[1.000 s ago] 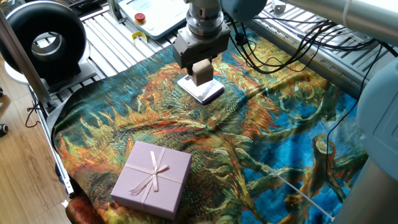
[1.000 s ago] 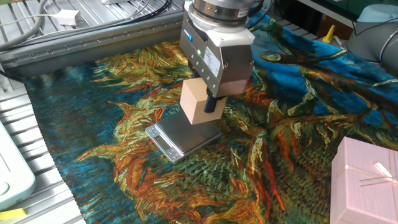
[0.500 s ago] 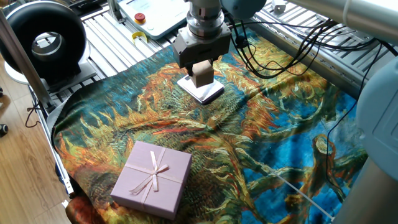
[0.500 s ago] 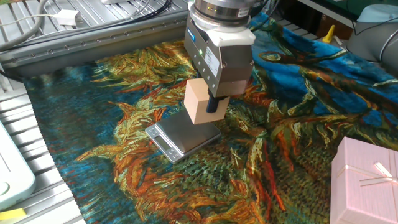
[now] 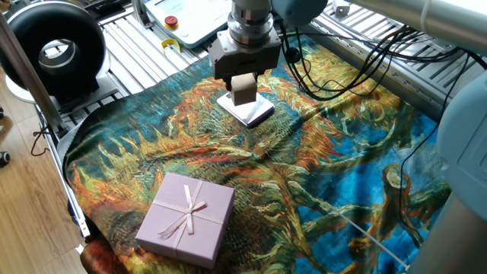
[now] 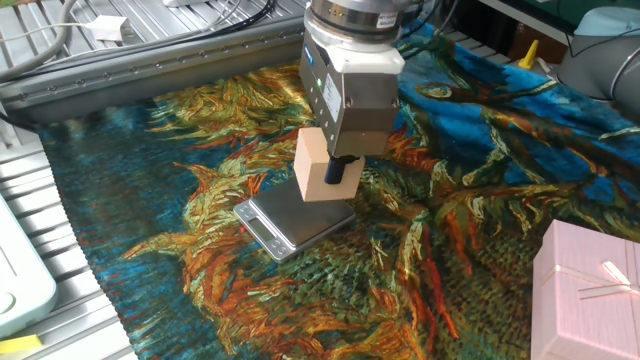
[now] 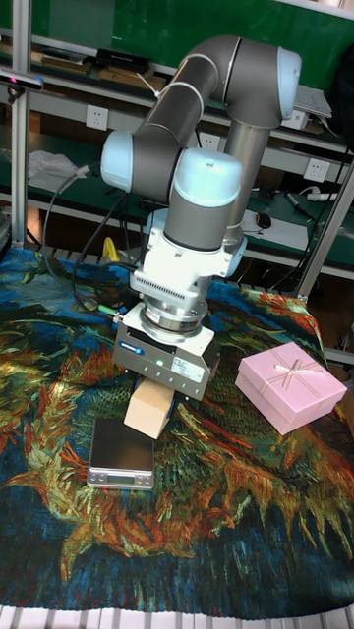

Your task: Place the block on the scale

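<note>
The UR5 arm reaches down from above with its wrist vertical, and the gripper [image 6: 330,170] points straight at the cloth-covered table [image 5: 365,175]. Its fingers are clenched on the block [image 6: 318,165], gripping its upper part. The block hangs in the air above the scale [image 6: 293,222], not touching it. Against the picture of a second ago, the gripper and block have barely moved, so the block stays over the scale. The block is a cube with no long axis; it hangs slightly tilted in the tall fixed view. The scale lies flat, well apart from the pink gift box [image 5: 186,218] near the table's near edge.
</note>
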`<state>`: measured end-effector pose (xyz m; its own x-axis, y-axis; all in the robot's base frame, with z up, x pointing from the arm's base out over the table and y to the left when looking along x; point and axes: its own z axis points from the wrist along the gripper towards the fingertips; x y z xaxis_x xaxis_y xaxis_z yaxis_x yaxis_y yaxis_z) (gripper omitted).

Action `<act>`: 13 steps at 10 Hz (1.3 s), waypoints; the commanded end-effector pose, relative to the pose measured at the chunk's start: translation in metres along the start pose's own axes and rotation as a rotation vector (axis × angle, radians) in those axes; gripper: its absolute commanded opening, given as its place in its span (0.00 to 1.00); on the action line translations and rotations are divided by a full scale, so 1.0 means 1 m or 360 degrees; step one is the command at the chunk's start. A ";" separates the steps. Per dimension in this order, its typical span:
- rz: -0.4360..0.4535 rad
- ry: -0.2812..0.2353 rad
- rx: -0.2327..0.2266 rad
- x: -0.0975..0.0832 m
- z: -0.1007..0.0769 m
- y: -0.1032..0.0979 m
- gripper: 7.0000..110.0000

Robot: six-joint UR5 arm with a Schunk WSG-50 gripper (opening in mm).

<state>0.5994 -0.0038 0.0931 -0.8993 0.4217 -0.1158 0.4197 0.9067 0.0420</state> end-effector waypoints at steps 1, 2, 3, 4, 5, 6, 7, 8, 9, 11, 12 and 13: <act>0.0083 -0.0027 -0.0052 -0.005 -0.001 0.007 0.00; 0.0075 -0.0028 -0.0050 -0.005 -0.001 0.007 0.00; 0.0059 -0.0030 -0.0040 -0.006 -0.001 0.005 0.00; 0.0035 -0.0024 -0.0034 -0.005 -0.001 0.004 0.00; 0.0007 -0.0021 -0.0024 -0.006 -0.001 0.002 0.00; -0.0019 -0.0023 -0.0014 -0.013 0.001 -0.003 0.00; -0.0050 -0.0035 0.0020 -0.019 0.003 -0.009 0.00; -0.0089 -0.0050 0.0048 -0.026 0.006 -0.015 0.00; -0.0109 -0.0054 0.0054 -0.029 0.007 -0.017 0.00; -0.0159 -0.0063 0.0080 -0.036 0.007 -0.022 0.00; -0.0173 -0.0059 0.0077 -0.039 0.005 -0.022 0.00; -0.0185 -0.0054 0.0079 -0.042 0.003 -0.023 0.00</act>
<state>0.6212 -0.0361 0.0907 -0.9303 0.3336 -0.1523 0.3403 0.9401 -0.0196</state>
